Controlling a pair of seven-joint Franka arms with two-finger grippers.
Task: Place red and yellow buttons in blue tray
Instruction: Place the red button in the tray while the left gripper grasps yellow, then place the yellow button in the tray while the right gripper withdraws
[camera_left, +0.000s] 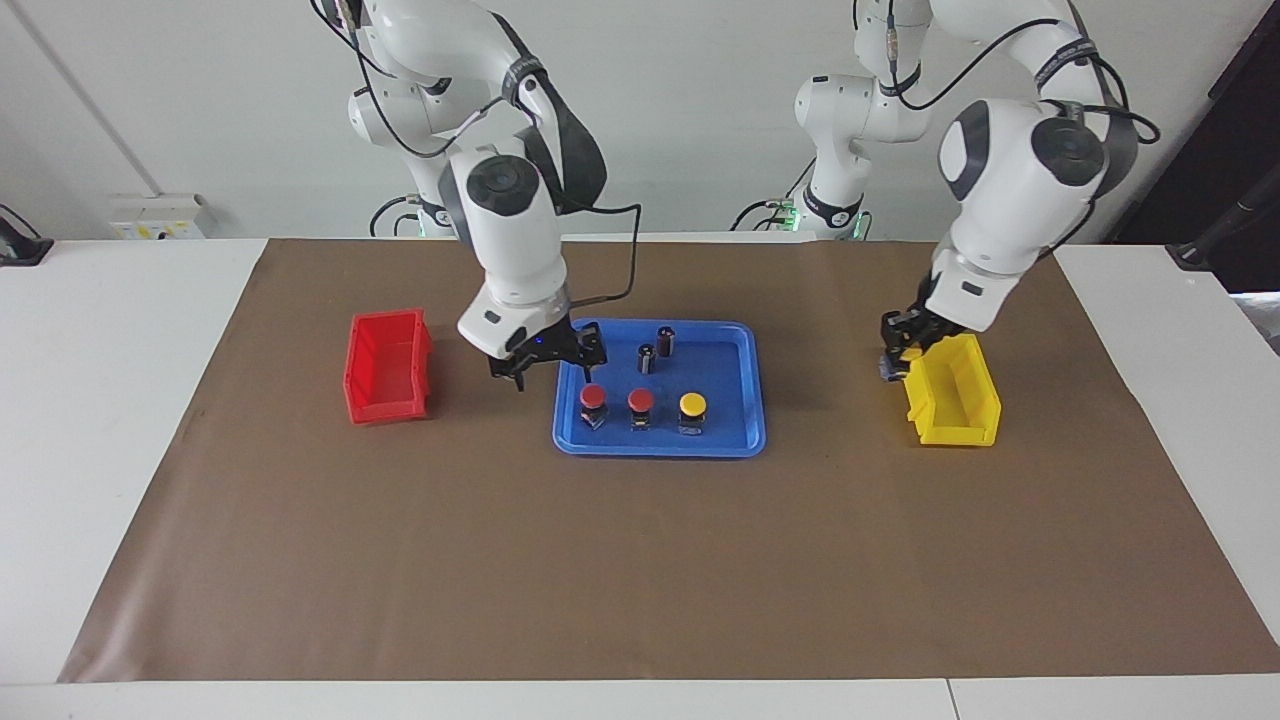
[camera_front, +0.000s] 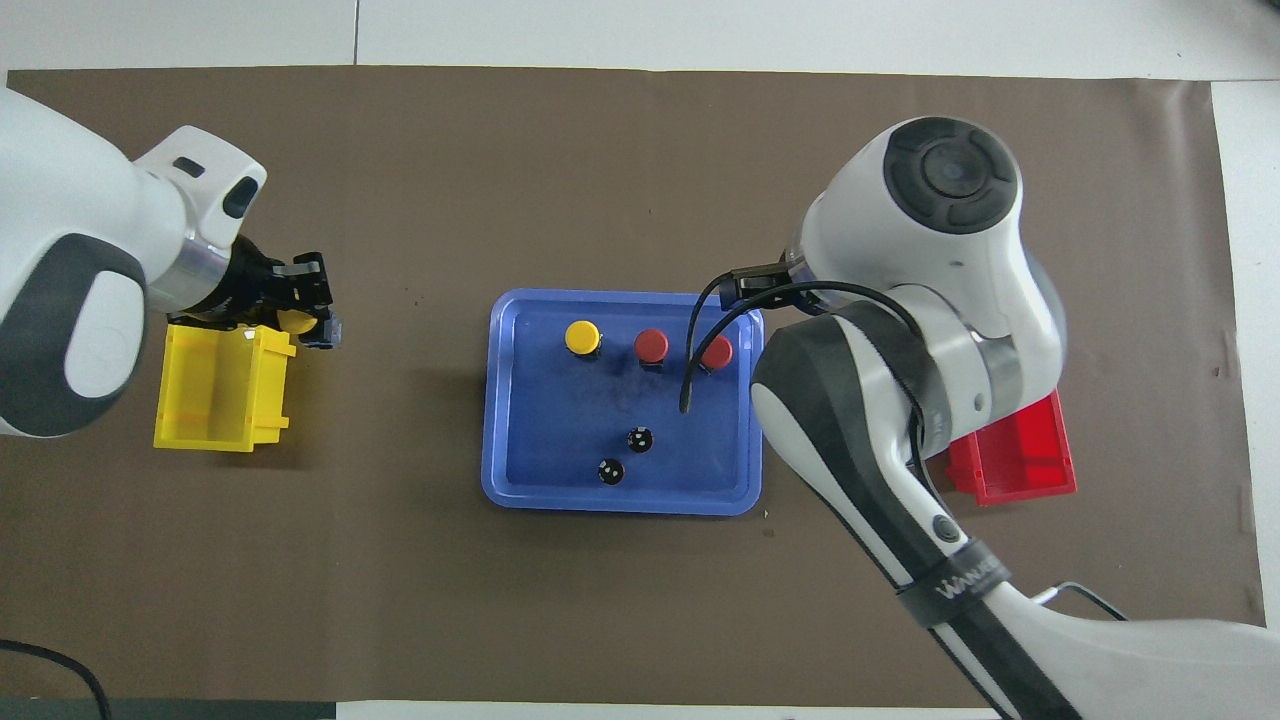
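Three buttons stand in the blue tray (camera_left: 745, 395), and the fourth hangs in the left claw (camera_left: 893, 362).

Counted: two red buttons (camera_left: 593, 397) (camera_left: 640, 400) and one yellow button (camera_left: 692, 405) stand in a row along the tray's edge farther from the robots; two dark capless cylinders (camera_left: 666, 339) (camera_left: 647, 357) stand in the tray nearer to the robots. One red bin (camera_left: 385, 365) lies off the tray toward the right arm's end of the bench, one yellow bin (camera_left: 960, 395) toward the left arm's end. The second yellow button (camera_front: 295, 322) is pinched in the left claw, raised over the yellow bin's edge on the side facing the tray, the forearm sloping down to it. The right claw (camera_left: 548, 362) hangs spread and empty over the tray's edge on the red bin's side, its wrist bent steeply down.
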